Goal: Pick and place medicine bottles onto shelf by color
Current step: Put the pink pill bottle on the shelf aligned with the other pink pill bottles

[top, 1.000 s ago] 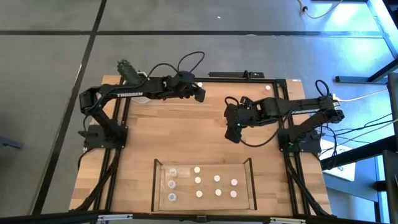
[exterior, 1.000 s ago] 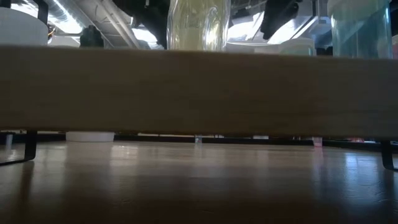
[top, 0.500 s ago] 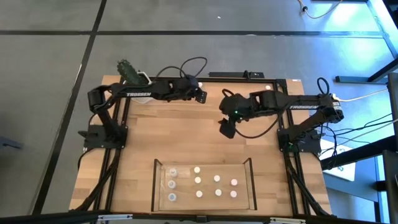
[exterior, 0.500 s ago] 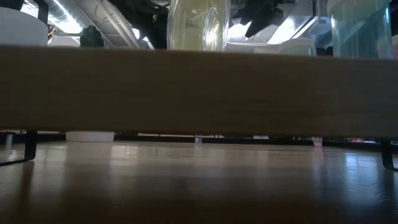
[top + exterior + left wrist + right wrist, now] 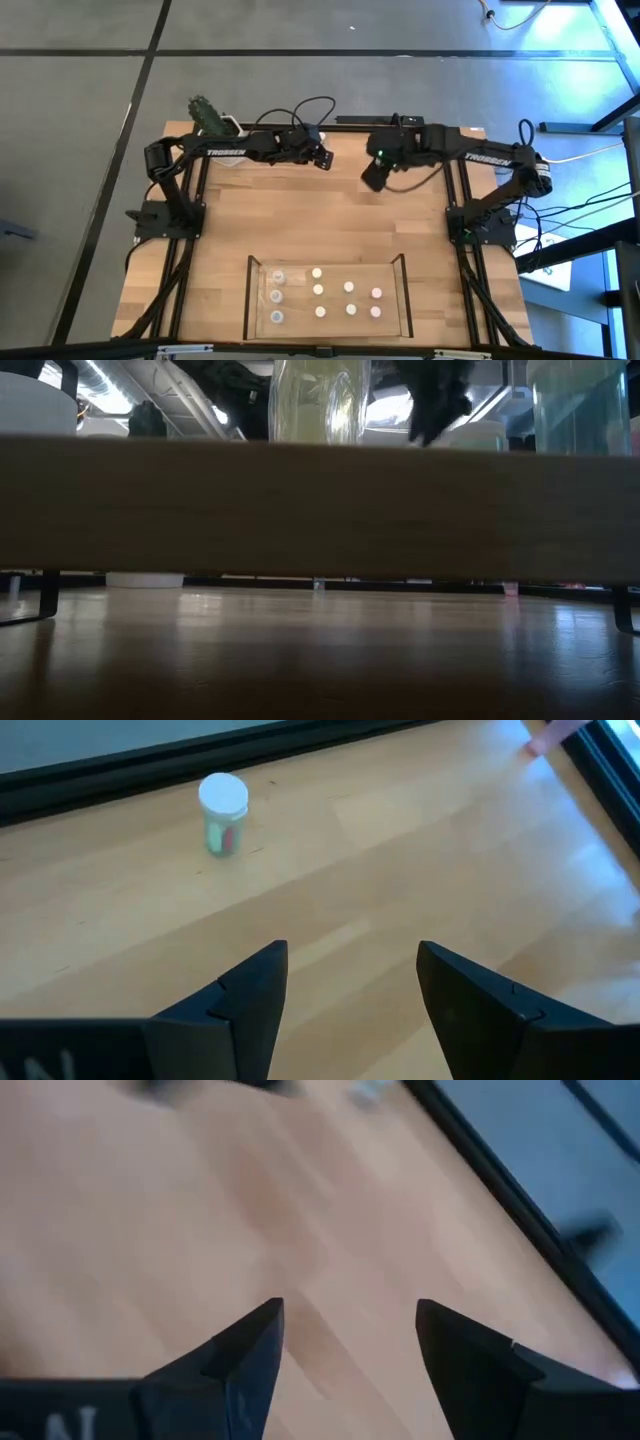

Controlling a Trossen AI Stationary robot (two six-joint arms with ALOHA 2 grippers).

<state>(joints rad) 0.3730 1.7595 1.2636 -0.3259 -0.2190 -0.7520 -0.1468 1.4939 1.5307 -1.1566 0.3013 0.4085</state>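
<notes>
Fingers of the left gripper and right gripper spread wide, empty, over the table's far edge. One medicine bottle stands ahead of the left gripper, unobstructed; the others sit in the shelf, far from a cactus pot.

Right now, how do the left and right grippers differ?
The left gripper has a loose medicine bottle standing ahead of it near the table's far edge; the right gripper faces only bare tabletop. In the high view the left gripper sits farther toward the table's back edge than the right. Both are open and empty.
</notes>
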